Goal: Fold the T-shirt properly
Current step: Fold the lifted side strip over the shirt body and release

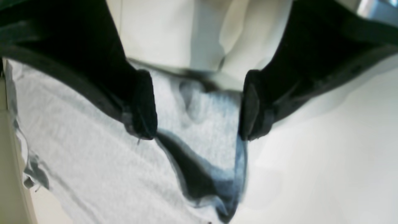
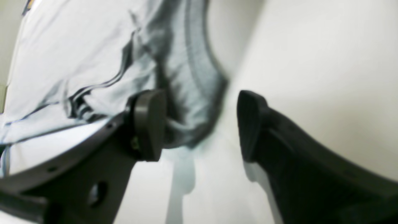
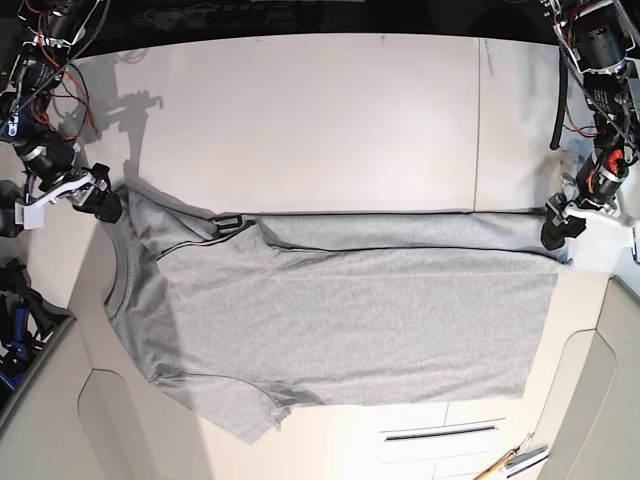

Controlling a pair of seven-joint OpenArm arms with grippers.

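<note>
- I see the T-shirt (image 3: pixel 340 320) lying flat on the white table (image 3: pixel 330 120), collar to the left and hem to the right in the base view. Its far long edge is already turned over toward the middle as a narrow band.
- I judge the first lengthwise fold is just laid, with the near side and its sleeve not yet folded.
- My right gripper (image 3: pixel 105 205) sits at the far-left corner by the shoulder. Its wrist view shows the jaws spread, one pad (image 2: pixel 149 124) against a bunched seam, nothing pinched.
- My left gripper (image 3: pixel 556 226) sits at the far-right corner at the hem. Its jaws are parted too, straddling a fold of cloth (image 1: pixel 199 124) without closing on it.
- Both arms are low and angled inward at the two ends of the band.
- Next I would move in on the two ends of the band at the far edge, pinch both corners evenly, and carry that side over.
</note>
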